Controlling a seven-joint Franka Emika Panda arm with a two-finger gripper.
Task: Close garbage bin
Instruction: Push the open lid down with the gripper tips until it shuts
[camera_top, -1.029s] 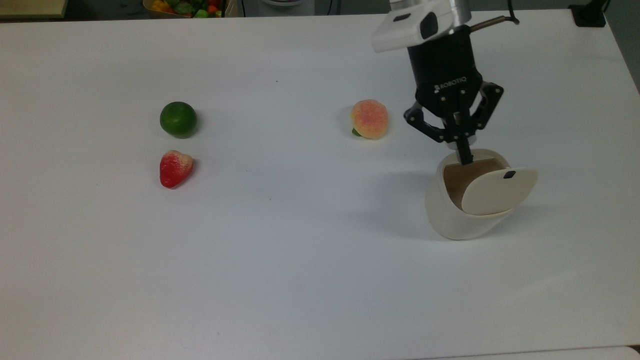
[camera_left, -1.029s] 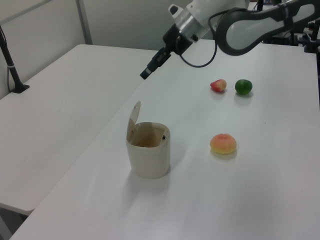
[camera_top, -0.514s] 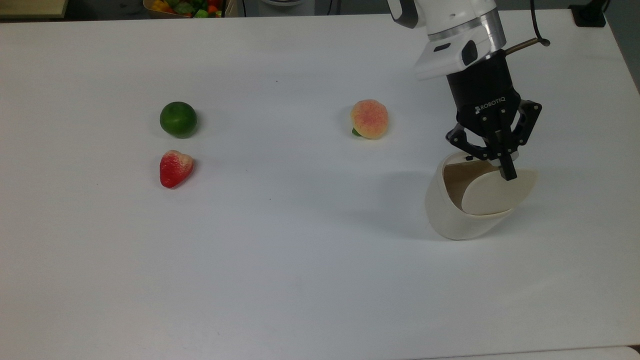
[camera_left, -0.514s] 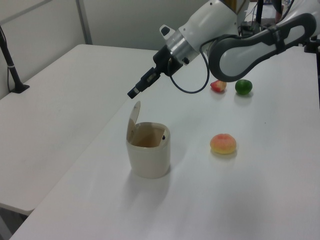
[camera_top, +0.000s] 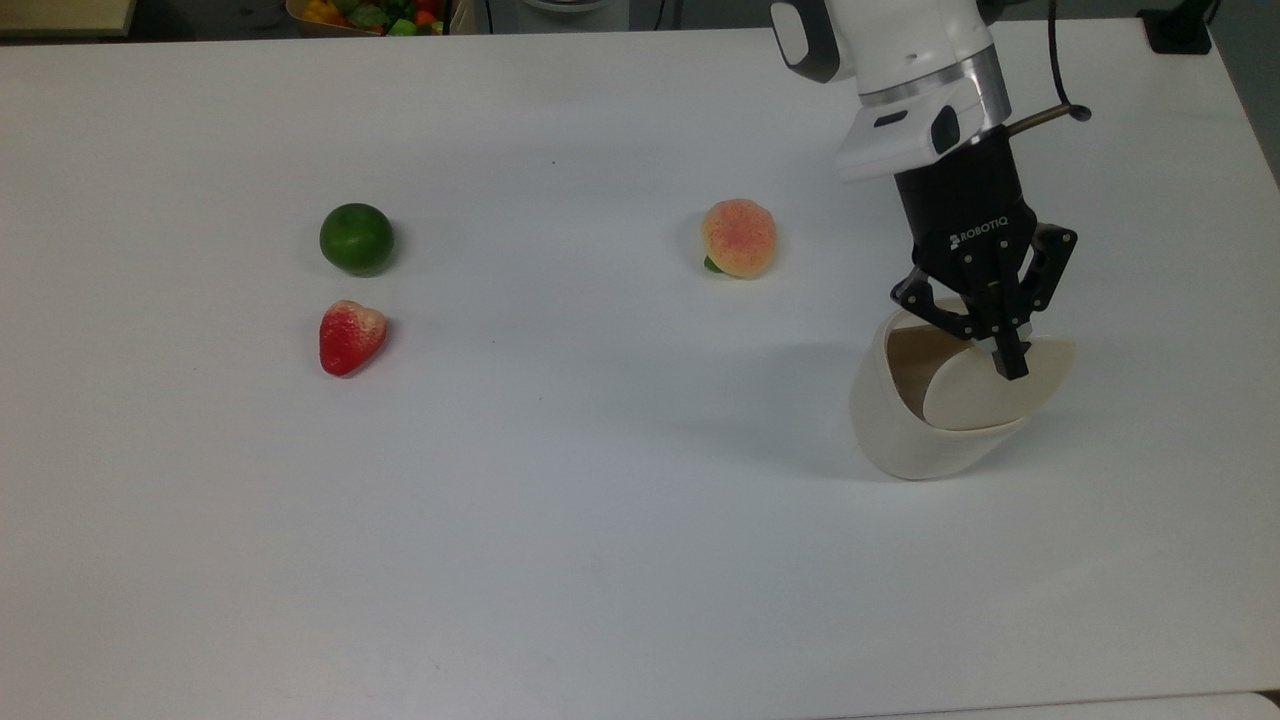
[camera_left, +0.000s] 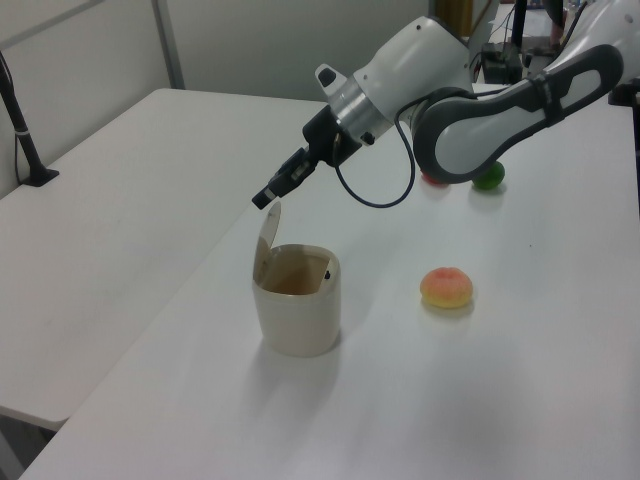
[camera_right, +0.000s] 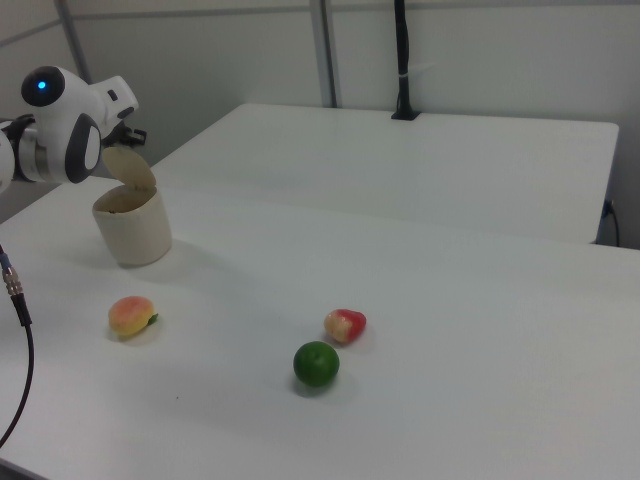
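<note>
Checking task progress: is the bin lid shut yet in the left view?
No, the lid stands nearly upright above the bin, whose inside is open to view.

Top view: camera high above the white table (camera_top: 560, 560), looking steeply down, with the gripper (camera_top: 1008, 368) at the top view's right. Left view: oblique and nearer, from beyond the gripper (camera_left: 262, 200), looking back along the arm toward the fruits. Right view: oblique, from the opposite end, farther off; the gripper sits at the right view's far left. All three share the tabletop around the gripper.
</note>
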